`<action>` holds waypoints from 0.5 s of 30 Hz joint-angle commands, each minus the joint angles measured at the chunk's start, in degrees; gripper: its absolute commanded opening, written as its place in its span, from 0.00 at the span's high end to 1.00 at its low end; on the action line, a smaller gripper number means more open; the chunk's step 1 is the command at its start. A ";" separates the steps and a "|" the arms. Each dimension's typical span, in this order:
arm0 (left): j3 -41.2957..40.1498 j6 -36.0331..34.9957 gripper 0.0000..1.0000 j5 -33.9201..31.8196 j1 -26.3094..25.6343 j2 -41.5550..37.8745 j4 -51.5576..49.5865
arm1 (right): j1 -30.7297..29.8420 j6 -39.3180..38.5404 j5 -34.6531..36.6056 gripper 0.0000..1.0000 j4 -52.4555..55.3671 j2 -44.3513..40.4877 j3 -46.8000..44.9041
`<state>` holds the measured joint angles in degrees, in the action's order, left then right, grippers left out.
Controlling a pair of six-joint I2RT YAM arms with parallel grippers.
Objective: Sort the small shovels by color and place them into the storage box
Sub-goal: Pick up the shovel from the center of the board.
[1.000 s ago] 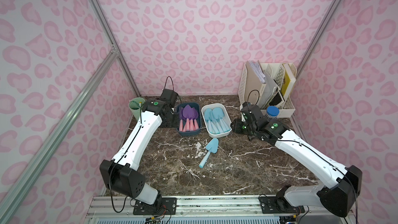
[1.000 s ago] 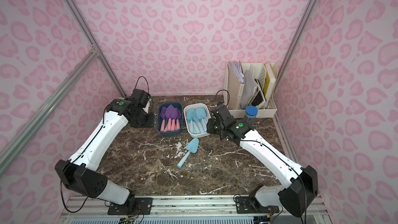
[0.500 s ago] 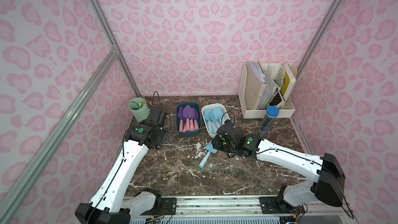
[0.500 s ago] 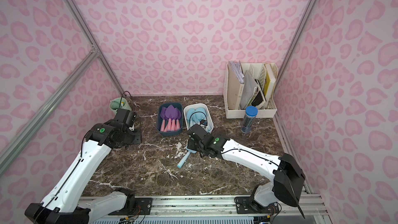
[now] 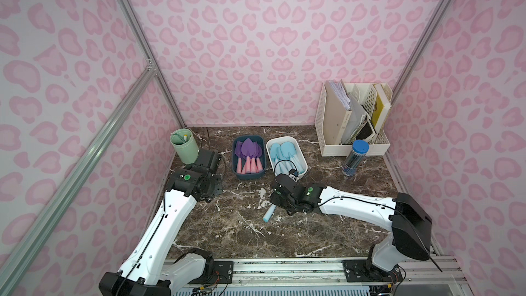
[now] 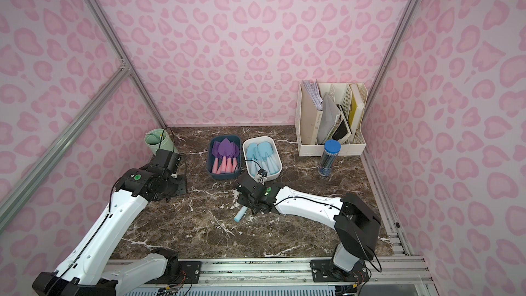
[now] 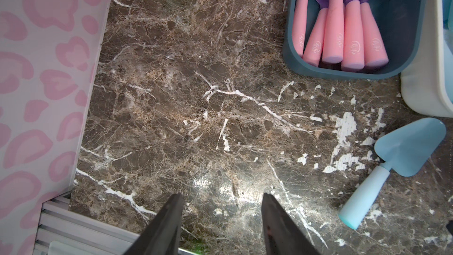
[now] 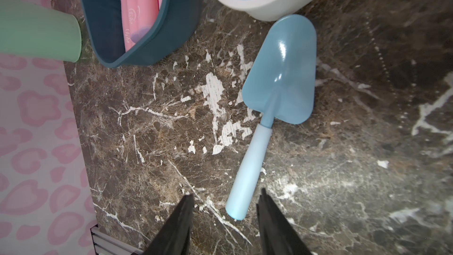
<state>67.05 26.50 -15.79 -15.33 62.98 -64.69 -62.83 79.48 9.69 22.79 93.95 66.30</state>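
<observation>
Slippage risk: right gripper [image 8: 226,193], jaws apart, hovers at the handle tip of the light blue plastic shovel [image 8: 279,69] on the marble counter [image 8: 147,168] beside the white storage box [image 8: 269,8]; pinching there could flick it away. Left gripper [image 7: 220,196] likewise apart, empty.

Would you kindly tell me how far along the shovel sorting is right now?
Done: the purple shovels lie in the dark blue box, and light blue shovels lie in the white box. In hand: nothing is gripped; the open right end effector hovers by the handle of the loose blue shovel on the table. Remaining: grasping that shovel and adding it to the white box.
</observation>
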 commanded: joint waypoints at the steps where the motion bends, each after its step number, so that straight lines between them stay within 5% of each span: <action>1: -0.34 0.12 0.43 -0.57 0.21 -0.08 0.96 | -0.18 2.07 -0.53 0.51 -1.60 1.01 0.75; 15: -2.61 -0.06 0.41 -0.58 0.49 -1.37 1.49 | -0.95 4.27 -2.90 0.49 -0.17 7.16 4.02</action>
<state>64.77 26.61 -15.94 -14.96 61.82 -63.88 -63.57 82.72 7.75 22.06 100.33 69.69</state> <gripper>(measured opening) 0.585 0.509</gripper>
